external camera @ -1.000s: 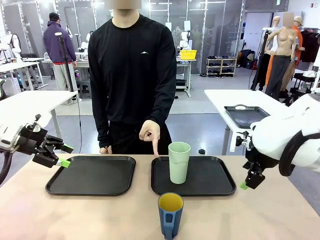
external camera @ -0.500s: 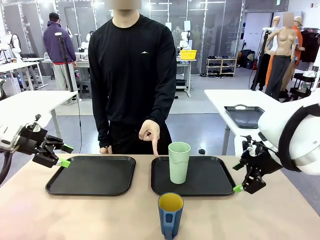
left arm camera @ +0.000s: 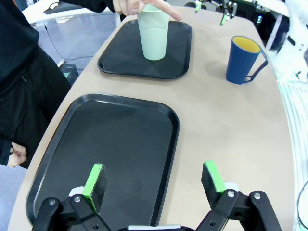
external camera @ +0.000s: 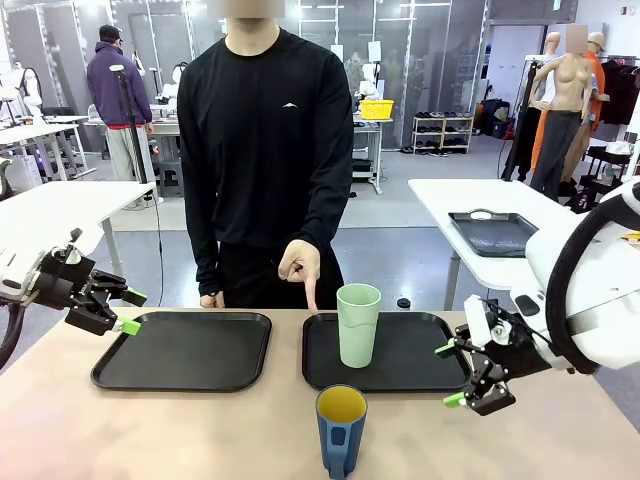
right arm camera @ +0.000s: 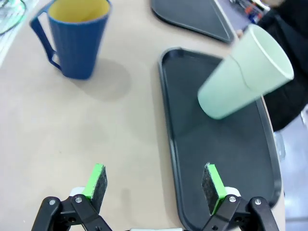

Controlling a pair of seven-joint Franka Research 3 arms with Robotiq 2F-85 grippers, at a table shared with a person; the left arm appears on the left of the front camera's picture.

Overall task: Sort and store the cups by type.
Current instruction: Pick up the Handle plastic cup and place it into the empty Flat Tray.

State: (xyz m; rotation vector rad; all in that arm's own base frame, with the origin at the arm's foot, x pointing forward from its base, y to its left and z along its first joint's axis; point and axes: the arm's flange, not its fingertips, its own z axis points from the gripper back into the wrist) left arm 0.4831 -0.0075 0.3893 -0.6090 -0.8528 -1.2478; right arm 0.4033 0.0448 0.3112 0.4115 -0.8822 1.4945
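Note:
A tall mint-green tumbler (external camera: 358,325) (left arm camera: 154,32) (right arm camera: 243,74) stands upright on the right black tray (external camera: 420,358). The dark blue mug (external camera: 341,430) (left arm camera: 243,60) (right arm camera: 77,41), yellow inside, stands on the bare table near the front edge, handle toward the camera. My right gripper (external camera: 447,375) (right arm camera: 155,179) hangs open just over the right tray's right rim, fingers pointing left toward the cups, holding nothing. My left gripper (external camera: 132,312) (left arm camera: 154,175) is open and empty above the left end of the left tray (external camera: 180,352) (left arm camera: 120,144).
A person stands at the far side, one hand (external camera: 303,272) pointing a finger down at the right tray's far left corner beside the tumbler. The other hand (external camera: 211,299) rests behind the left tray. Bare tabletop (external camera: 150,430) lies in front of both trays.
My right gripper has come down and to the left, from beside the table's right edge to the right tray's rim, its fingers now turned to point left. The left arm, cups and hand stay still.

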